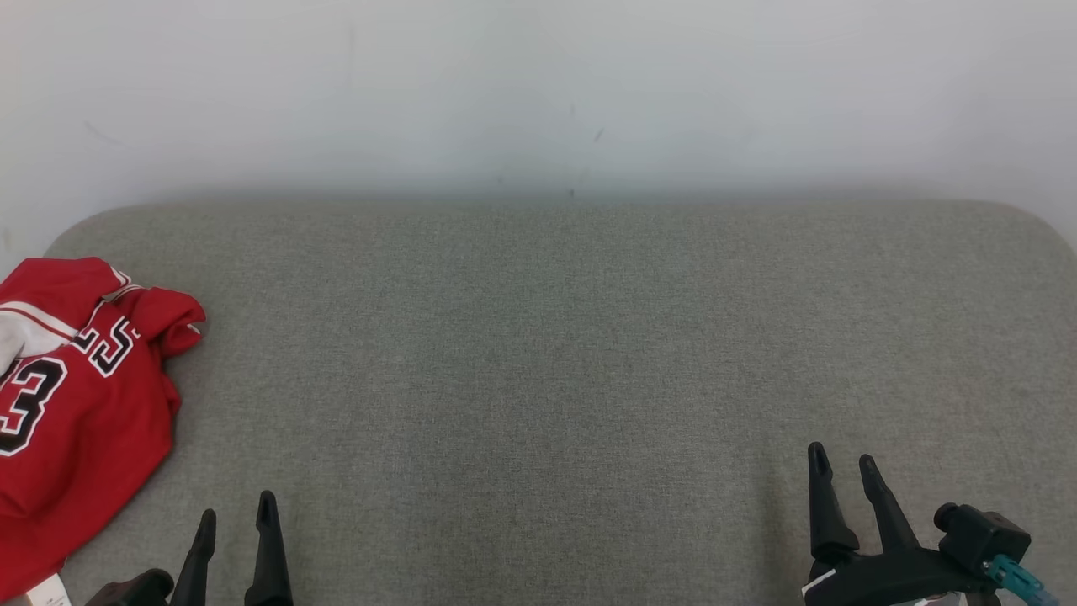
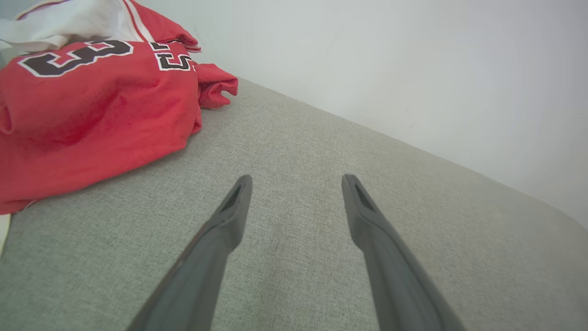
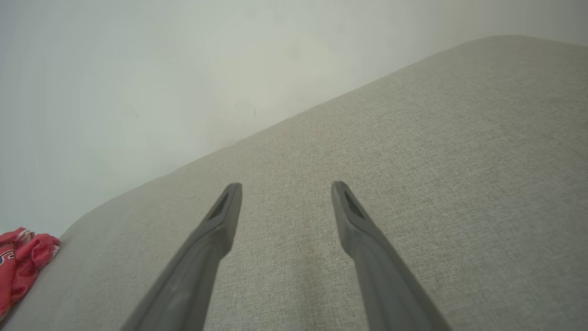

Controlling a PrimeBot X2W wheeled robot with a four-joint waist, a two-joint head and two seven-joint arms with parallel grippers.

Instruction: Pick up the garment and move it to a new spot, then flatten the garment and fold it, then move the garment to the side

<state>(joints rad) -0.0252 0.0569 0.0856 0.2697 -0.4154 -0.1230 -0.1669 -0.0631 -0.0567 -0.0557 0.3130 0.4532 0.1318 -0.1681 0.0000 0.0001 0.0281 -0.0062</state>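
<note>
Red jersey (image 1: pixel 76 396), crumpled, black-and-white numerals showing, lies at far left end of grey fabric surface (image 1: pixel 538 337), partly cut off by head view's edge. Left gripper (image 1: pixel 237 505) at lower left, near jersey but not touching it; jaws spread apart, nothing between them. Right gripper (image 1: pixel 841 454) at lower right, well apart from jersey; jaws likewise spread and empty. Both point across bare fabric. Pale wall (image 1: pixel 538 84) behind surface's far edge.

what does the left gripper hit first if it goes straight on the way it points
Probably the bare grey cushion, though depth is unclear; the red jersey lies off that line.
</note>
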